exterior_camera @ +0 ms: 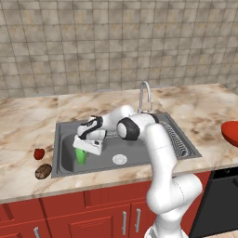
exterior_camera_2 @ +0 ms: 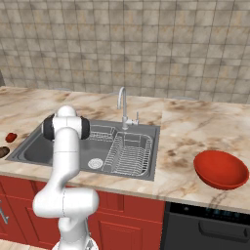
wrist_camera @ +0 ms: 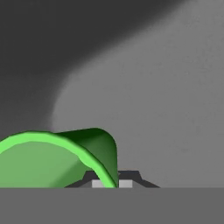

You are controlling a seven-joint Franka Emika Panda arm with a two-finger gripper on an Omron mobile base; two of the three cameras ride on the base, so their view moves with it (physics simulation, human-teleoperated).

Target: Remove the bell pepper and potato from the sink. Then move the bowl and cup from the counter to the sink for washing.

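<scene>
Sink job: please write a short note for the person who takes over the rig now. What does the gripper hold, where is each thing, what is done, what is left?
Gripper: shut on the cup's rim, low inside the sink, left part of the basin.
Bell pepper and potato: on the counter left of the sink, so that step is done.
Bowl: on the counter right of the sink, not yet moved.
Left: release the cup in the basin, then bring the bowl to the sink.

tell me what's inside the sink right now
The green cup is in the sink, at its left end, with the fingers shut on its rim. A round drain and wire rack show. The arm hides part of the basin.
</scene>
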